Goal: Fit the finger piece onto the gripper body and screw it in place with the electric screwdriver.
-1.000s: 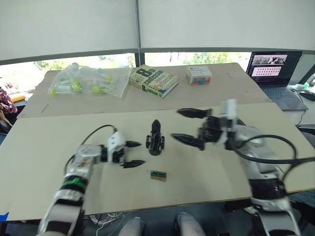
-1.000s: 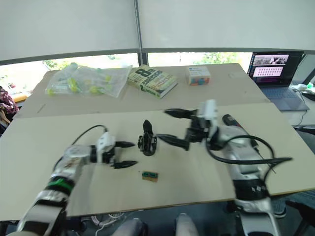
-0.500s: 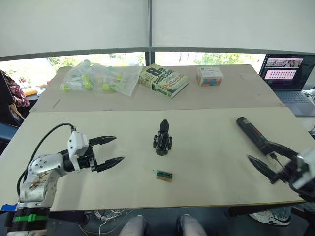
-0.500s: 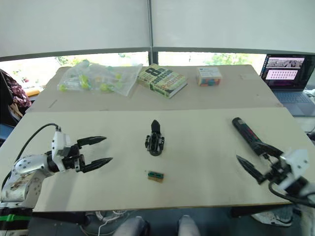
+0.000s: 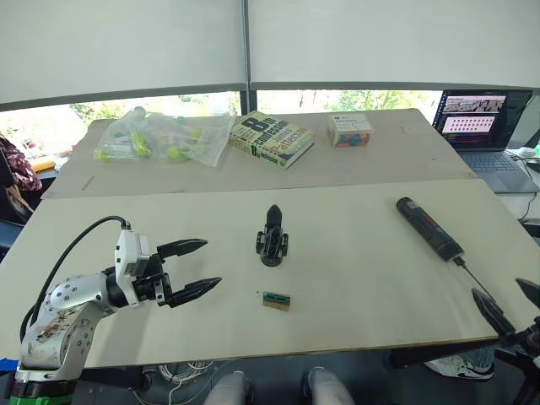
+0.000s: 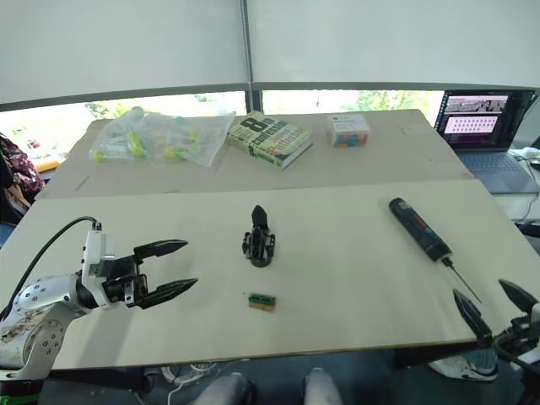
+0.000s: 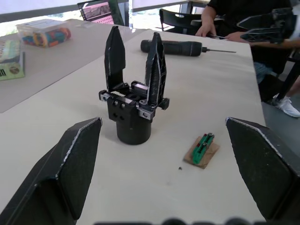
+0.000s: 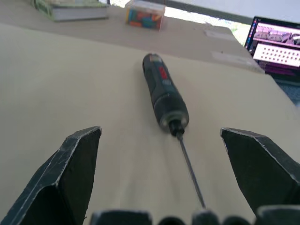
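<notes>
So the gripper body (image 5: pixel 272 239) is standing upright on its round base in the middle of the desk (image 5: pixel 354 278), pointed fingers sticking up, and in the left wrist view it looks like both fingers are on it. I can't spot a loose finger piece anywhere. The little green-and-tan block (image 5: pixel 275 299) lies just in front of it.

The electric screwdriver (image 5: pixel 429 229) is lying flat toward the right side of the desk, well apart from the body, bit pointing at the near edge.

Left gripper (image 5: pixel 194 268) hovers over the desk to the left of the body, spread wide, nothing in it. Right gripper (image 6: pixel 494 308) is down by the near right corner, also released and empty, lined up with the screwdriver's bit end.

Handling guess: the screwdriver is a stiff, smooth cylinder, probably a bit heavy and prone to rolling. I'd take it around the thick barrel near the middle, not the thin bit. The body looks chunky and rigid but top-heavy, so grab it low around the base.
</notes>
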`<state>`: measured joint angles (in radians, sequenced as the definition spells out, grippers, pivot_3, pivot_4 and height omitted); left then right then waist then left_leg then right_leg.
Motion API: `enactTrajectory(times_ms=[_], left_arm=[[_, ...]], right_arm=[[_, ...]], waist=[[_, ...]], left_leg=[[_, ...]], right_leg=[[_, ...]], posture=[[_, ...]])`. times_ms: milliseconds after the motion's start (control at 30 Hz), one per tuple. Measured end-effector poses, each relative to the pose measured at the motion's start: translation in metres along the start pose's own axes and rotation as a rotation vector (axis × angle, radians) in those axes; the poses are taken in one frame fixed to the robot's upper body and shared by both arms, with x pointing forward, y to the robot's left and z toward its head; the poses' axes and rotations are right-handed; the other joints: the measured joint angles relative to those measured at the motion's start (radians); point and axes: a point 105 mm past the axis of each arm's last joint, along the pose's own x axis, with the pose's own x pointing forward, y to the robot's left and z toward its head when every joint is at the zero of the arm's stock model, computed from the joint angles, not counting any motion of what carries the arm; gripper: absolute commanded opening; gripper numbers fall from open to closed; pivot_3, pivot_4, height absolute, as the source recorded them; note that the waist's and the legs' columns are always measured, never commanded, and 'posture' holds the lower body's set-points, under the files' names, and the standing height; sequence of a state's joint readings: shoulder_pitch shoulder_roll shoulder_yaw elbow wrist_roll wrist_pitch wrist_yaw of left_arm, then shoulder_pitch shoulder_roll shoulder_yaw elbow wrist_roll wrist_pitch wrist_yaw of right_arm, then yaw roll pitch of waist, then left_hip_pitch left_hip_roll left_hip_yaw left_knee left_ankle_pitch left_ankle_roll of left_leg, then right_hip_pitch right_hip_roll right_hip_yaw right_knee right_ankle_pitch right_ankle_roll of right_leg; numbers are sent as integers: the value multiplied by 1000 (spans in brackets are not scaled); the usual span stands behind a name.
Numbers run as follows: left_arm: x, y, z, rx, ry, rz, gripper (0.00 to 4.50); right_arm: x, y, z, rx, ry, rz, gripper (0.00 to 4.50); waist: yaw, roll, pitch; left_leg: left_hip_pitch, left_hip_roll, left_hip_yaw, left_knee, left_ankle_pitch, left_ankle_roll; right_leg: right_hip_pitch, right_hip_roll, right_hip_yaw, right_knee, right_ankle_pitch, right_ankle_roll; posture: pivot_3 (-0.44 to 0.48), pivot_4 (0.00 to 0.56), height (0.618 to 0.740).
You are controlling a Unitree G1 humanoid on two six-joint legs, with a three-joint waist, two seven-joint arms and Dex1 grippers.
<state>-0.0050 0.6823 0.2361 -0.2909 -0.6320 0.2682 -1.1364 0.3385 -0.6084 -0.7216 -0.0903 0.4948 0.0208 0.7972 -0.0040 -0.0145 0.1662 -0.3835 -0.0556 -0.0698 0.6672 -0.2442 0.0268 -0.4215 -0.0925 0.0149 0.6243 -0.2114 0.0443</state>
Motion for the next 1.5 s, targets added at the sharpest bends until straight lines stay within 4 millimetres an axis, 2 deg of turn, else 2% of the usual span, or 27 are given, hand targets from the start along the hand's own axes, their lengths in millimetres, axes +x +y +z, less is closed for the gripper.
enactTrajectory(times_ms=[133, 233, 333, 500, 633, 733, 867, 900, 1100, 1200, 1267, 1333, 1433, 1500], left_arm=[[10, -4, 9, 41, -13, -38, 4462], [18, -5, 16, 42, -26, -63, 4462], [22, -9, 15, 18, -21, -85, 4462], [29, -14, 14, 6, -17, -122, 4462], [32, -14, 17, 20, -23, -129, 4462], [32, -14, 17, 22, -24, -126, 4462], [34, -14, 18, 22, -38, -115, 4462], [35, -14, 18, 16, -40, -117, 4500], [35, -16, 20, -21, -54, -129, 4500], [36, -18, 22, -17, -60, -137, 4500], [36, -20, 22, -16, -61, -147, 4500], [35, -22, 20, -20, -59, -162, 4500], [33, -24, 15, -34, -47, -174, 4500], [33, -24, 12, -46, -39, -181, 4500]], right_arm=[[40, -21, 30, -48, 20, 67, 4500], [68, -31, 37, -55, 128, 133, 4500], [88, -35, 21, -26, 272, 183, 4500], [118, -25, -10, 7, 492, 295, 4500], [137, -33, -12, -18, 547, 267, 4500], [141, -33, -18, -2, 592, 277, 4500], [145, -22, -29, 53, 642, 315, 4500], [145, -23, -28, 65, 641, 316, 3928], [148, -22, -25, 56, 615, 330, 1962], [148, -19, -21, 57, 602, 365, 1955], [150, -15, -7, 56, 577, 417, 1955], [147, -12, 19, 16, 544, 496, 1955], [130, 2, 52, -75, 536, 619, 1955], [118, 20, 58, -80, 531, 683, 1955]], waist=[[-2, 0, 0], [-2, -1, 0], [0, -1, 1], [-8, -1, 1], [-9, -1, 2], [-10, -1, 2], [-10, -1, 2], [-10, -1, 2], [-12, -1, 2], [-13, 1, 3], [-15, 6, 6], [-14, 12, 10], [-7, 14, 11], [-3, 12, 11]], left_leg=[[0, 0, 3, 0, 0, 0], [0, 0, 5, 0, 0, 0], [-1, 0, 5, 0, 0, 1], [-1, -1, 8, 0, 0, 1], [-1, -1, 9, 0, 0, 1], [-1, 0, 9, 0, 0, 1], [-1, -1, 9, 0, 0, 1], [-1, -1, 9, 0, 0, 1], [-1, -1, 9, 0, 0, 1], [-1, -1, 9, 0, 0, 1], [-1, -1, 10, 0, 0, 1], [-2, -1, 10, 0, 0, 1], [-2, 1, 9, 0, -2, 2], [-2, 1, 8, 0, -2, 2]], right_leg=[[0, 1, 0, 0, 0, -1], [0, 2, 0, 0, 4, -7], [0, 3, 0, 0, 4, -8], [0, 2, 1, -1, 4, -8], [-1, 2, 1, -1, 5, -8], [-1, 2, 1, -1, 5, -8], [-1, 1, 2, -1, 5, -8], [-1, 1, 2, -1, 5, -8], [-2, 2, 2, -1, 5, -8], [-2, 2, 3, 0, 5, -8], [-3, 1, 3, 0, 5, -8], [-4, 1, 4, 1, 5, -8], [-4, 3, 2, 3, 5, -8], [-4, 3, 1, 2, 5, -8]], posture=[[0, 150, 740], [0, 150, 740], [0, 150, 740], [0, 150, 740], [0, 150, 740], [0, 150, 740], [0, 150, 740], [0, 150, 740], [0, 150, 740], [0, 150, 740], [0, 150, 740], [0, 150, 740], [0, 150, 740], [0, 150, 740]])
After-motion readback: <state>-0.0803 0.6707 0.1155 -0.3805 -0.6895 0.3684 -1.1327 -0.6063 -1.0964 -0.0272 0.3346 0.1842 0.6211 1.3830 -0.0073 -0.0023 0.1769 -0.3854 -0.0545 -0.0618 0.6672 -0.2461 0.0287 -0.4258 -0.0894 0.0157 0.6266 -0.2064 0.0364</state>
